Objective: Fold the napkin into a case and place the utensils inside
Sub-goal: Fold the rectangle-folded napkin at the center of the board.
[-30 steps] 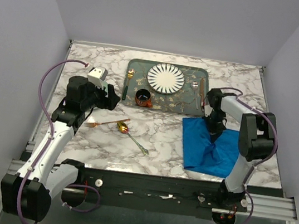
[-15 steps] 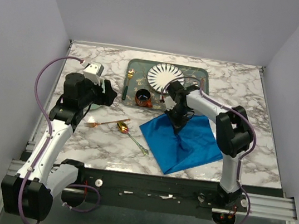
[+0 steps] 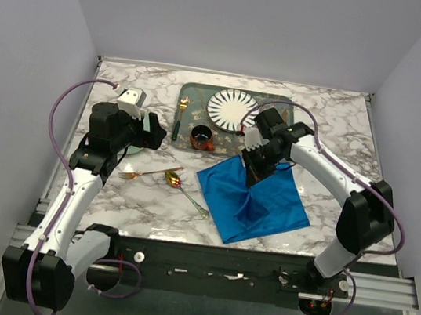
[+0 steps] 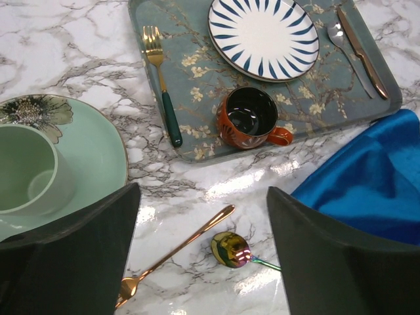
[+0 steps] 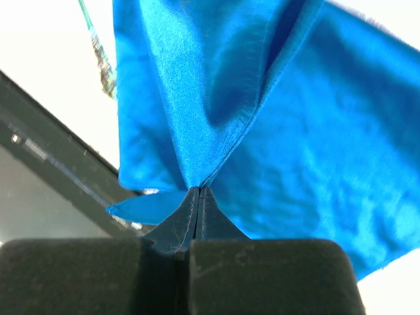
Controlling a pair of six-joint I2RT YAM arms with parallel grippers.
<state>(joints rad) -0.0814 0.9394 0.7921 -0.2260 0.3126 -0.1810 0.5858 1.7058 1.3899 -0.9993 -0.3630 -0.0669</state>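
Note:
The bright blue napkin [image 3: 256, 200] lies rumpled on the marble right of centre, one corner towards the spoon. My right gripper [image 3: 255, 166] is shut on a pinch of cloth near its far side. In the right wrist view the napkin [image 5: 315, 144] hangs in folds from that gripper [image 5: 199, 191]. The copper-pink fork [image 3: 149, 172] and the iridescent spoon [image 3: 174, 180] lie left of the napkin. My left gripper [image 3: 150, 134] hovers open above the fork [image 4: 177, 252] and spoon [image 4: 231, 249], holding nothing [image 4: 202, 190]. No case is formed.
A grey-green tray [image 3: 196, 96] at the back holds a striped plate [image 3: 232, 109], an orange mug [image 3: 201, 137], a green-handled fork [image 3: 178, 117] and brown-handled cutlery [image 4: 357, 46]. A mint plate with a cup [image 4: 85, 151] sits under my left wrist.
My right gripper has dragged the napkin left from the right side towards the table's middle, turning it. My left gripper drew back slightly and spread its jaws wider.

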